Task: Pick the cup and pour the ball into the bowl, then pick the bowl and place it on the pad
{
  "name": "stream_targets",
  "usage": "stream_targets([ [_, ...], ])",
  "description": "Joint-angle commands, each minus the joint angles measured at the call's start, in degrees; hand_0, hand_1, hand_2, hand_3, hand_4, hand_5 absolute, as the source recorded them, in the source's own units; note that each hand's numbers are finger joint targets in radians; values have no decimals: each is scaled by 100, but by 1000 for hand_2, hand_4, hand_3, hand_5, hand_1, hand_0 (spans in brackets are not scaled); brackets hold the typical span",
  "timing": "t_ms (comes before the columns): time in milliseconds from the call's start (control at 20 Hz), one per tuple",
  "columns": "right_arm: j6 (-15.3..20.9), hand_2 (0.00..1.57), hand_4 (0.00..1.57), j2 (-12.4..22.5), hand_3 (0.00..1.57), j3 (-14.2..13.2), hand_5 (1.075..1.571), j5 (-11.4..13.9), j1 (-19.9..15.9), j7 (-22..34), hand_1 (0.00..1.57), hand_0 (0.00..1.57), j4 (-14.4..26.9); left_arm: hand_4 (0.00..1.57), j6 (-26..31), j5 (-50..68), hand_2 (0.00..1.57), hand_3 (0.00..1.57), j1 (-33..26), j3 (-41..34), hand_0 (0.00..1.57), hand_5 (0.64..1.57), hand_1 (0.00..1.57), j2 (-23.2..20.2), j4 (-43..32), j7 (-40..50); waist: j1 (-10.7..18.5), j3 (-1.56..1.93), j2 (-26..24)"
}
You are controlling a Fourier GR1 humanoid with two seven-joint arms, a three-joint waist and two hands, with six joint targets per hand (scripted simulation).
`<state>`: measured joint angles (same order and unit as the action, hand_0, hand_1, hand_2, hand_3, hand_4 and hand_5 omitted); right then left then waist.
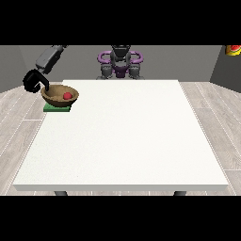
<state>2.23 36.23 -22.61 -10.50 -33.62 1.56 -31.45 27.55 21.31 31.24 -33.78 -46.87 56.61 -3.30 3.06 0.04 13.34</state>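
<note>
At the table's [122, 141] far corner on the view's left, we see the wooden bowl [52, 94] resting on the green pad [52, 108] with the red ball [67, 96] inside it. Beside the bowl, the hand at the view's left [34, 81] curls black fingers round its rim. No cup shows on the table. We judge pouring and placing done; only letting go remains.

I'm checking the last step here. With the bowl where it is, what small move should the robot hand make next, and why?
Probably let go and draw back. The wooden bowl, with the red ball inside, already sits over the green pad at the table's far corner, and the robot hand at the view's left curls onto its rim. Whether the bowl rests fully on the pad is unclear.
</note>
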Motion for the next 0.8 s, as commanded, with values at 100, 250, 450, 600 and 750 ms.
stream_targets([
  [100, 463, 1445, 0, 64, 877, -50, 1553, 107, 11, -203, 1535, 1535, 46, 1194, -271, -93, 0, 0, -56, 148, 0, 1562, 0, 143, 110, 8, -92, 0, -73],
  [250, 422, 1389, 0, 147, 796, -199, 1539, -77, -230, -122, 1465, 1465, 10, 1192, 21, 19, 0, 0, -32, -25, 0, 1562, 0, -120, -241, -264, -31, -3, 193],
  [450, 663, 1383, 0, -447, 753, -171, 1540, -167, -223, -295, 1451, 1451, 29, 1187, 88, 77, 0, 0, -32, 18, 0, 1564, 0, -192, -247, -162, 42, -2, 5],
  [600, 864, 1336, 0, -287, 721, -67, 1536, 25, -493, -441, 1385, 1385, 37, 1191, -207, -3, 0, 0, 126, 112, 0, 1564, 0, -38, -41, -299, 125, 0, 341],
  [750, 480, 1103, 162, 41, 1043, -172, 1509, -51, -355, -514, 931, 931, 199, 1193, 67, 116, 0, 0, -21, -53, 0, 1567, 0, -269, -142, -454, 204, 1, 458],
])
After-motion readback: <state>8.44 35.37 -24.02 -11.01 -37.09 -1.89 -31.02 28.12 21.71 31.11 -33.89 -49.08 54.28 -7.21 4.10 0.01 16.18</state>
